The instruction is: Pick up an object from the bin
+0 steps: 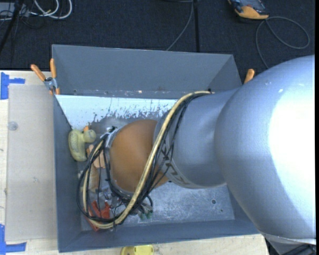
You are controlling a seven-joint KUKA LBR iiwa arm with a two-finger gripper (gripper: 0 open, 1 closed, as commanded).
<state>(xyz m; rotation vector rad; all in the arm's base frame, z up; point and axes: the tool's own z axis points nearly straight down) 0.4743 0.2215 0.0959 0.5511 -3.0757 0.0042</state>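
Nearest to us is the arm (255, 142), a broad grey link that comes in from the right and covers much of the right half of the bin (143, 70). Its wrist, under an orange cover (130, 153), points down into the left part of the bin, and a bundle of black and yellow cables (143, 182) loops round it toward the near left corner. The gripper (102, 198) is low at that corner, mostly behind the cover and cables, and we cannot tell whether it is open or closed, nor whether it holds anything.

Just beside it on the near side lies a small red-orange piece (102, 210), partly under the cable loop; what kind of thing it is we cannot say. A little to the right a small green bit (146, 214) rests on the floor. Farther back, against the left wall, sits a pale yellow-green toy (80, 143), possibly a rubber duck, just left of the cables and apart from the gripper.
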